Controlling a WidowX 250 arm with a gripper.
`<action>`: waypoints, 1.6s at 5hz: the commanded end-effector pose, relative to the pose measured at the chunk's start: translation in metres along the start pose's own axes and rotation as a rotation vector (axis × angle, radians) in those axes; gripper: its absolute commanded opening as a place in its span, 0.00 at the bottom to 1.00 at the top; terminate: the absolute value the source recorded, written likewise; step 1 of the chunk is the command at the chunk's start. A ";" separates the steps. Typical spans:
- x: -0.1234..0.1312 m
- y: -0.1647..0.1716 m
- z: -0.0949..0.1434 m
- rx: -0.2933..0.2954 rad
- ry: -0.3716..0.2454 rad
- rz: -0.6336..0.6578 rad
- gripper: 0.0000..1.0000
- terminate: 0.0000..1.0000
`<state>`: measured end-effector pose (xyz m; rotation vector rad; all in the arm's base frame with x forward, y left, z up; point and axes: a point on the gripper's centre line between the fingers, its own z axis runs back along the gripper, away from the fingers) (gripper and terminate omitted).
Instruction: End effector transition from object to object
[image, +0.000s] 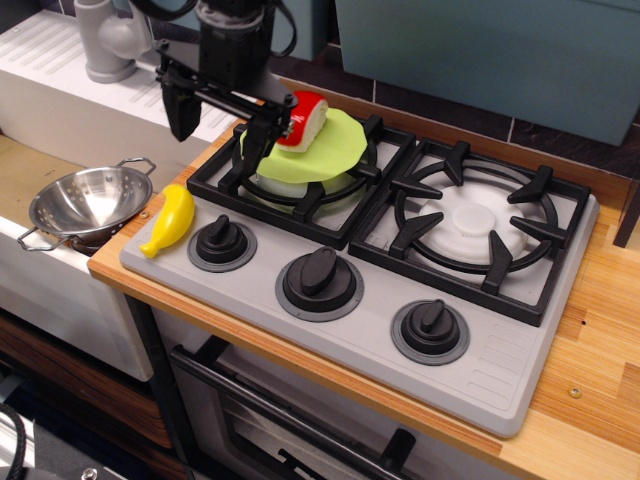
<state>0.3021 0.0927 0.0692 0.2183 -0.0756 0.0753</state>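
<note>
The black gripper (227, 120) hangs over the left back corner of the stove (480, 350), at about ten o'clock from the green plate (335, 150). Its two fingers are spread wide apart and hold nothing. One finger is just beside a red and white block (305, 117) that lies on the plate. A yellow banana (170, 220) lies at eight o'clock, and a metal strainer (85, 205) sits farther left.
</note>
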 end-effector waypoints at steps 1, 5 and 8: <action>0.006 0.021 0.006 0.004 -0.076 -0.017 1.00 0.00; -0.013 0.033 -0.012 0.017 -0.095 0.008 1.00 0.00; -0.035 0.032 -0.017 -0.007 -0.054 0.028 1.00 1.00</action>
